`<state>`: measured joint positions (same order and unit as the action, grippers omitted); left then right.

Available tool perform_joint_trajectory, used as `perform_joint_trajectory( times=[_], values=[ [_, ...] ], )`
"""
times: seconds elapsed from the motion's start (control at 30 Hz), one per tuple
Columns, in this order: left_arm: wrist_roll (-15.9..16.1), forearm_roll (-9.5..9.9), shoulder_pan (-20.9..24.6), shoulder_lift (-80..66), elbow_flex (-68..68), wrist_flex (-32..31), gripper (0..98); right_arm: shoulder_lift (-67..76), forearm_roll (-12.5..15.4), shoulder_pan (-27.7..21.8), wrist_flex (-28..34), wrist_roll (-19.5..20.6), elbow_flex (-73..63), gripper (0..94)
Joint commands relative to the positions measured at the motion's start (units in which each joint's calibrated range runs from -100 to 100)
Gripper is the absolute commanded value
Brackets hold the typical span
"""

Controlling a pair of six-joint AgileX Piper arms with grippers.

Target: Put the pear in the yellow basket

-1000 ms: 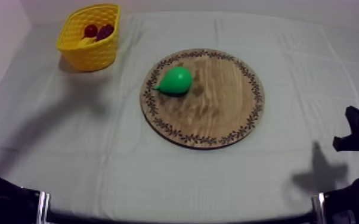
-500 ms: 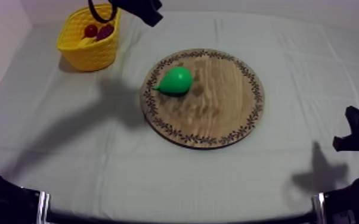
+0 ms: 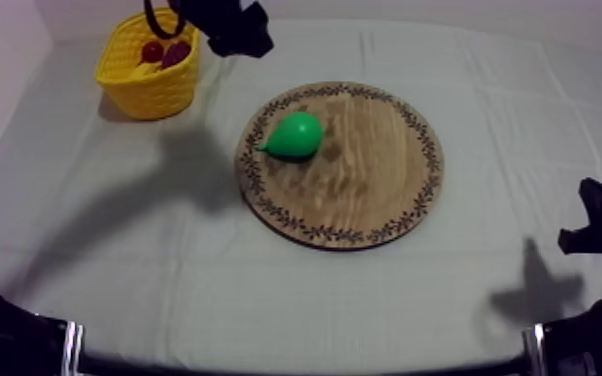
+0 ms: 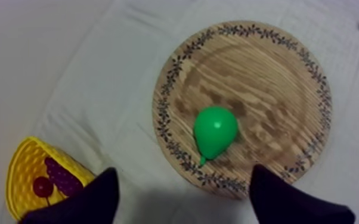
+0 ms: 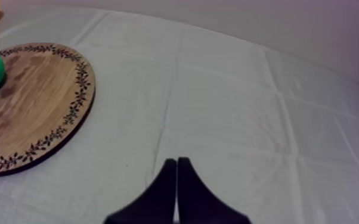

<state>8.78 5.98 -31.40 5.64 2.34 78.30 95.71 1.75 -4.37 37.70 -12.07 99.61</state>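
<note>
Judging by how things lie, the job is barely begun: the grasp, the lift, the carry and the drop are all left to do. The table (image 3: pixel 525 110) under its pale cloth spans the top view, and the round wooden board (image 3: pixel 375 175) lies flat at the centre of that frame. The yellow basket (image 3: pixel 150 92) stands at the upper left, well apart from the board. My left gripper (image 4: pixel 185 173) comes in at the upper left of the top view, between basket and board. It seems to hang well above the cloth, though the slant of that view makes height hard to judge. In the left wrist view its two black fingers stand spread wide with nothing between them, above the pear and the near rim of the board, ready to descend but touching nothing. My right gripper (image 5: pixel 176 162) sits low at the lower right of the top view, its fingers pressed together into a narrow wedge over bare cloth, idle. The pear (image 3: pixel 294 136) lies on its side on the board, toward the rim nearest the basket, its narrow end pointing to the left of the frame. Neither gripper is touching it. Inside the basket are a bunch of grapes (image 4: pixel 62 177) and a small red fruit (image 4: pixel 42 186). What is left, I judge, is lowering the left arm over the pear, closing on it and moving it across to the basket.
</note>
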Motion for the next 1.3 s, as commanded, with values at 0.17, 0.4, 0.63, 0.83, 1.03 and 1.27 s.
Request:
perform_joint_trajectory(
  times=[0.17,0.4,0.63,0.83,1.03,1.27],
  values=[
    [1.42,-0.59,0.46,0.41,-2.06,0.95,95.6,0.05,-0.02,0.0,-0.04,-0.02,0.05,0.3],
    [2.79,-1.67,0.65,1.94,-5.65,-2.88,95.6,0.05,-0.02,0.0,-0.04,-0.02,0.05,0.3],
    [3.32,-2.34,0.45,6.41,-7.95,-7.83,95.3,0.05,-0.02,0.0,-0.04,-0.02,0.05,0.3],
    [3.83,-2.77,0.22,12.18,-7.54,-11.97,95.3,0.05,-0.02,0.0,-0.04,-0.02,0.05,0.3],
    [4.07,-2.98,0.27,17.79,-6.07,-15.66,94.4,0.05,-0.02,0.0,-0.04,-0.02,0.05,0.3],
    [3.64,-2.71,-0.27,22.79,-5.02,-17.36,93.8,0.05,-0.02,0.0,-0.04,-0.06,0.05,0.3]
  ],
)
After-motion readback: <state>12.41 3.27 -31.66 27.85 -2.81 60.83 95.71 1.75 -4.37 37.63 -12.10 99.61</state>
